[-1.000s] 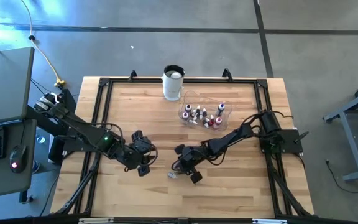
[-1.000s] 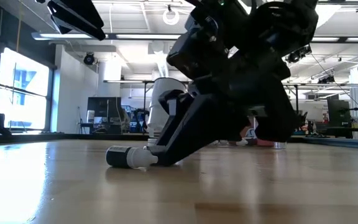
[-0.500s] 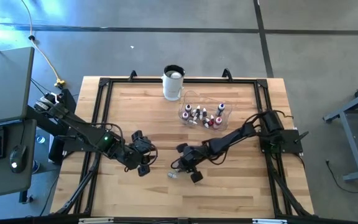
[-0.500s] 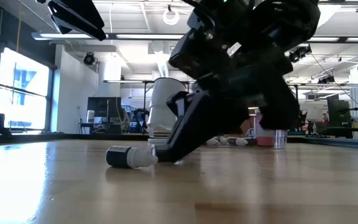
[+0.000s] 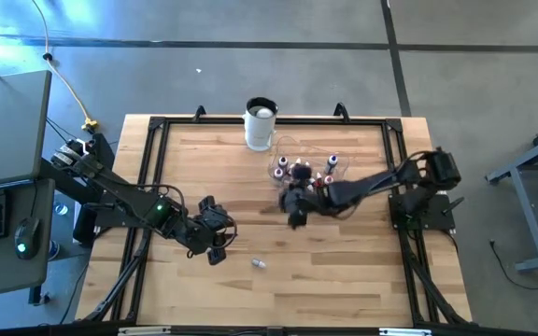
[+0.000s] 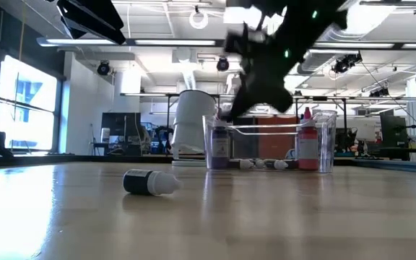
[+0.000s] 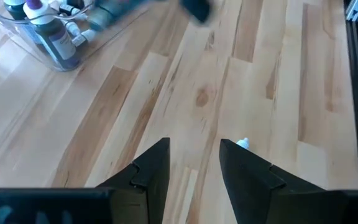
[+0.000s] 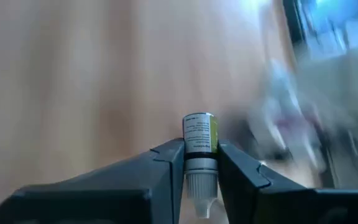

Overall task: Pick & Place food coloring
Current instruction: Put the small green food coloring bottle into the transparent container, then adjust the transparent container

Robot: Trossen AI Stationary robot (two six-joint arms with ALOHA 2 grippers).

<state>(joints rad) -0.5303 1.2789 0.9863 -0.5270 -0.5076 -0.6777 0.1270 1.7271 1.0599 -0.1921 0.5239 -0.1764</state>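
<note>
My right gripper point(image 5: 294, 207) hangs in the air just at the near side of the clear bowl point(image 5: 304, 173), shut on one small food coloring bottle point(image 8: 199, 134) with a pale label and a white cap. Several more bottles stand and lie in the bowl point(image 6: 269, 141). One dark bottle with a white cap point(image 5: 260, 263) lies on its side on the wood point(image 6: 149, 182). My left gripper point(image 5: 215, 245) waits open, well above the table to that bottle's left; the bottle's cap point(image 7: 243, 143) peeks past one of its fingers. My right gripper pinches the bottle between its two fingers point(image 8: 166, 155) at the neck, where the body meets the white cap point(image 8: 199, 163). The labelled body sticks out past the fingertips, and the cap points back between the fingers. The bottle is lifted clear of the table.
A tall white cup point(image 5: 261, 124) stands at the far edge, left of the bowl. A black frame point(image 5: 148, 187) runs around the tabletop. Bare wood point(image 5: 344, 271) lies along the near side of the table.
My right gripper has risen from the table beside the lying bottle and swung quickly toward the far edge and the right, up to the bowl, carrying a bottle. The lying bottle has stayed where it was.
</note>
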